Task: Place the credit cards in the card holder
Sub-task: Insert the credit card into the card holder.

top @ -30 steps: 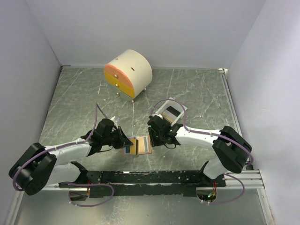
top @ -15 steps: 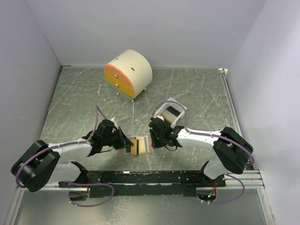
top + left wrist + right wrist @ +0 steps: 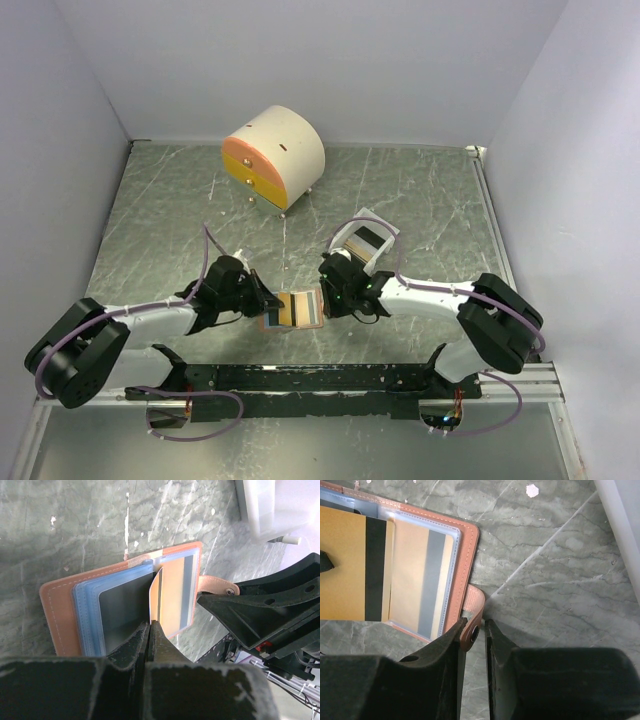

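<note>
- Black fingers of the left gripper (image 3: 150, 626) are pressed together, pinching the edge of one gold card with a black stripe, which is tilted up as it goes into a clear sleeve.
- That sleeve belongs to the one card holder (image 3: 57, 612), salmon-pink, lying open on the table between the two grippers.
- One dark card (image 3: 122, 612) sits in the blue-edged sleeves left of the tilted card.
- One gold card shows on the other side, with a grey stripe.
- The right gripper (image 3: 476, 630) is closed narrowly on the holder's one snap strap (image 3: 474, 602).
- One white tray (image 3: 385, 226) lies just beyond the right gripper, with something dark (image 3: 366, 240) in it.
- One round cream cabinet (image 3: 285, 150) stands far back on the grey marbled table (image 3: 430, 200).
</note>
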Robot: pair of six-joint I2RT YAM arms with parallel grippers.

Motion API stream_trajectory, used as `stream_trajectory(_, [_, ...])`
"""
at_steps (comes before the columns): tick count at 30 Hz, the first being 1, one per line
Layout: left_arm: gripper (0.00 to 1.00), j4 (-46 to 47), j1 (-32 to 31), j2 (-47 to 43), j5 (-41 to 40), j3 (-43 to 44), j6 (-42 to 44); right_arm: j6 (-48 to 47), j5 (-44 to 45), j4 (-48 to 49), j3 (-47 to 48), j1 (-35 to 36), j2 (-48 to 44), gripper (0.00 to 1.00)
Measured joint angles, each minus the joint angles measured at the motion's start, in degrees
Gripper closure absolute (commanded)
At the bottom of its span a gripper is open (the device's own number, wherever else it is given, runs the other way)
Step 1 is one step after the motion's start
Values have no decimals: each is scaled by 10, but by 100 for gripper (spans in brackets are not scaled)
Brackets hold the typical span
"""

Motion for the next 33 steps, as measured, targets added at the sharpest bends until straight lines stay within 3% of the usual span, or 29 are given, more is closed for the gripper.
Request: stream_trajectory(33, [93, 115, 0, 38, 19, -41, -5, 25, -8, 18, -13, 1, -6, 87])
